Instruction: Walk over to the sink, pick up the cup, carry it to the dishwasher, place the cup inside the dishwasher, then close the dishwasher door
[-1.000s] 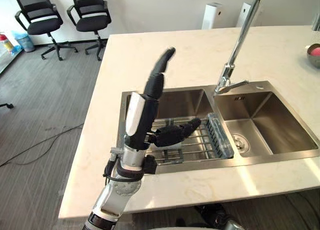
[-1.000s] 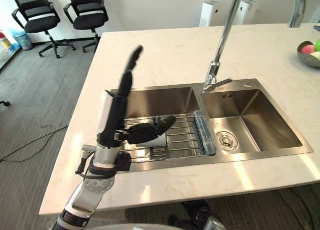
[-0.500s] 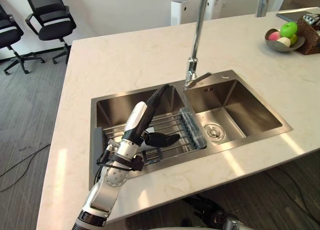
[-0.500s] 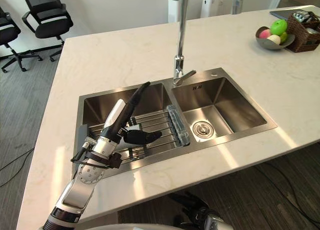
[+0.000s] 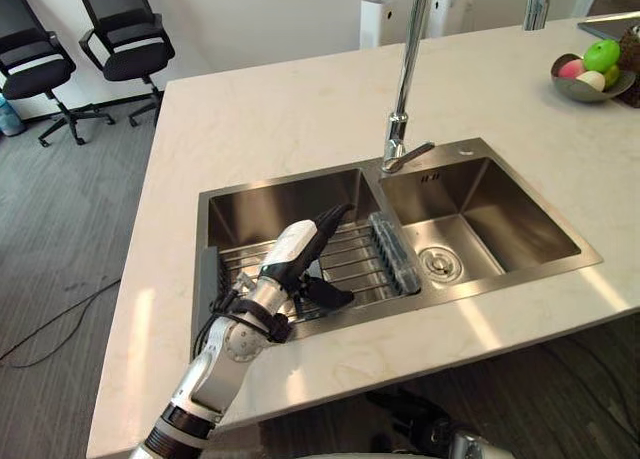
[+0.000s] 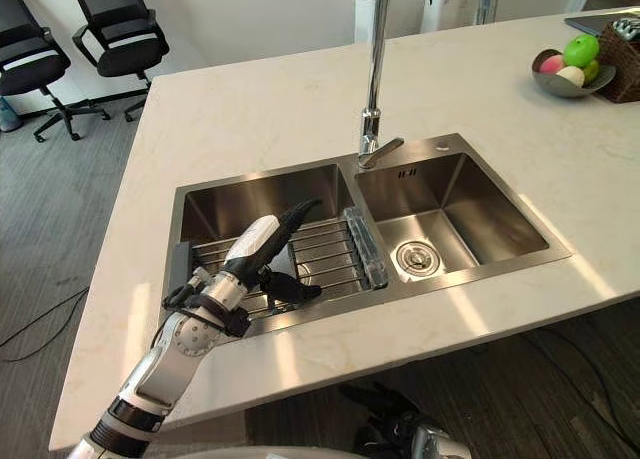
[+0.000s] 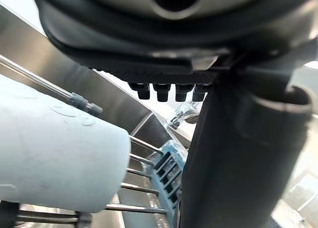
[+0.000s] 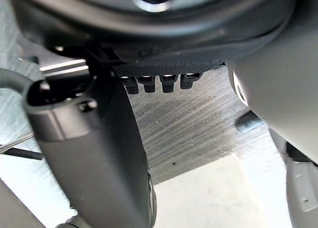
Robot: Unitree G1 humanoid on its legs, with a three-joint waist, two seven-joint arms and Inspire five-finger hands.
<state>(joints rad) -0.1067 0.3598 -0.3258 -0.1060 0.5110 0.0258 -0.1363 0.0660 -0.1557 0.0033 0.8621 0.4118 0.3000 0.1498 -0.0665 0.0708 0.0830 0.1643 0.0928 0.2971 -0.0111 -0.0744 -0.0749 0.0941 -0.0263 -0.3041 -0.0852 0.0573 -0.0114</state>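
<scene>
Left hand [image 5: 291, 251]: dark robot hand with a white cover, reaching over the left basin. I see the fingers straight and together, pointing toward the basin's far wall, and the thumb spread apart from them. It is clamped on nothing.
Cup [image 7: 54, 163]: pale, smooth, cylindrical cup on the rails of the wire rack in the left basin. My left wrist camera shows it just beside the thumb with a gap between them. I cannot tell whether the palm touches it.
Right hand [image 8: 89, 148]: dark hand hanging over grey floor. The fingers are relaxed in a row, the thumb stands apart, and it holds nothing.
Sink [image 5: 505, 219]: stainless steel double-basin sink set in the counter, with a round drain [image 5: 438, 263] in the right basin.
Wire rack [image 5: 352, 264]: metal bars lying across the left basin, under the left hand.
Ridged strip [image 5: 395, 251]: bluish translucent piece along the divider between the basins.
Faucet [image 5: 405, 89]: tall chrome gooseneck faucet behind the divider.
Countertop [image 5: 280, 119]: cream, marble-look slab.
Fruit bowl [image 5: 575, 91]: grey bowl of fruit at the counter's far right.
Office chairs [image 5: 125, 39]: two black chairs on the floor beyond the counter.
</scene>
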